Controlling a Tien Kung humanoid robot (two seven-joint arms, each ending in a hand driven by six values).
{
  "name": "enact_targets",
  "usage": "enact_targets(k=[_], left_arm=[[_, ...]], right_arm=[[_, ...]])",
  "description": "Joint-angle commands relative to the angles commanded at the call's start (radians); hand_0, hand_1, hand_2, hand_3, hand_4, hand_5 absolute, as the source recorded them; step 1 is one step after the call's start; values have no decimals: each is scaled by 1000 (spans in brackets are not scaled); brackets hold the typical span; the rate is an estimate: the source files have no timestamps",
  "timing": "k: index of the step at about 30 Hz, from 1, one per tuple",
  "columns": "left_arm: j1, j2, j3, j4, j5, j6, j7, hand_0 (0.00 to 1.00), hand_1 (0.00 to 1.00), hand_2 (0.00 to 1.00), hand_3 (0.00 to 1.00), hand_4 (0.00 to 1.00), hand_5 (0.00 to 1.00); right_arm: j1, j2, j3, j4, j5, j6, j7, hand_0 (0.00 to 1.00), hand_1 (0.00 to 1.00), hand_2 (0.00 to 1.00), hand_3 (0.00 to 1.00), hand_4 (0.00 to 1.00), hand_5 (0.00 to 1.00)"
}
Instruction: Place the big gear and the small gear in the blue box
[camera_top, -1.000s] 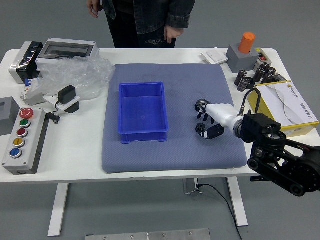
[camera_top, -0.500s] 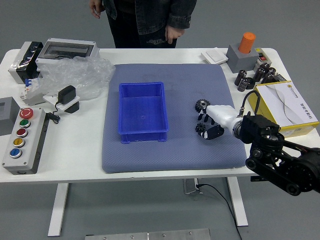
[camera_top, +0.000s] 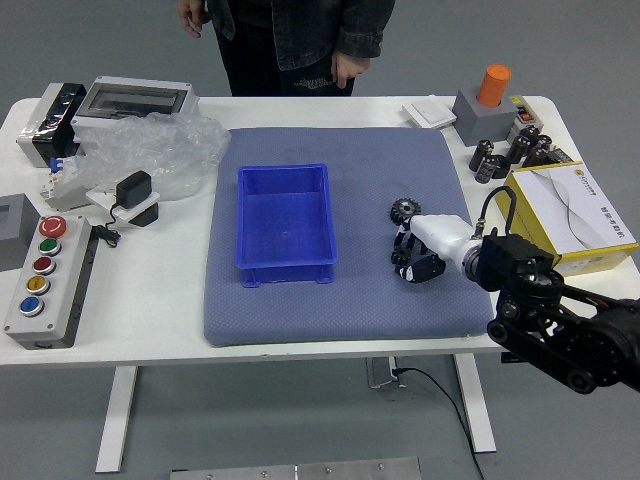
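The robot's right hand (camera_top: 401, 254) comes in from the picture's right side and reaches over the blue-grey mat (camera_top: 350, 310), with its white back turned up. Its fingers are curled downward and rather narrow, with the small gear (camera_top: 400, 258) pinched between them and the thumb, and they cover a part of it. This gear is low over the mat or on it; I cannot tell which. The big gear (camera_top: 405, 210) lies on the mat, just beyond the fingers, toward the far side of the table (camera_top: 150, 320). Both gears are outside the blue box (camera_top: 286, 273), which stands upright on the mat, at the left of them. At the table's far side a person (camera_top: 300, 35) is standing in a dark denim jacket; one hand (camera_top: 192, 15) hangs at the picture's left, and the other (camera_top: 349, 68) hangs near the far edge of the table. On the right part of the table is a yellow box (camera_top: 592, 262) with white top, and behind it an orange cylinder (camera_top: 493, 85) on a grey block (camera_top: 483, 120). On the left are a clear plastic bag (camera_top: 170, 155) and a control box (camera_top: 62, 320) with coloured buttons.
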Motion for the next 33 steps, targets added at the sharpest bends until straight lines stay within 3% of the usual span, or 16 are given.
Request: enact_targets(k=[8, 9, 33], left_arm=[[0, -2, 3, 0, 0, 0, 0, 728, 677, 692, 695, 434, 20], [0, -2, 3, 0, 0, 0, 0, 728, 677, 693, 695, 433, 19], [-1, -6, 8, 0, -7, 3, -1, 728, 677, 695, 697, 438, 12]], right_arm=[[-7, 5, -4, -7, -6, -17, 12, 629, 504, 557, 631, 697, 245], [-7, 5, -4, -8, -7, -19, 13, 621, 498, 529, 587, 682, 219], [-14, 8, 0, -18, -18, -72, 42, 597, 485, 493, 542, 659, 112]])
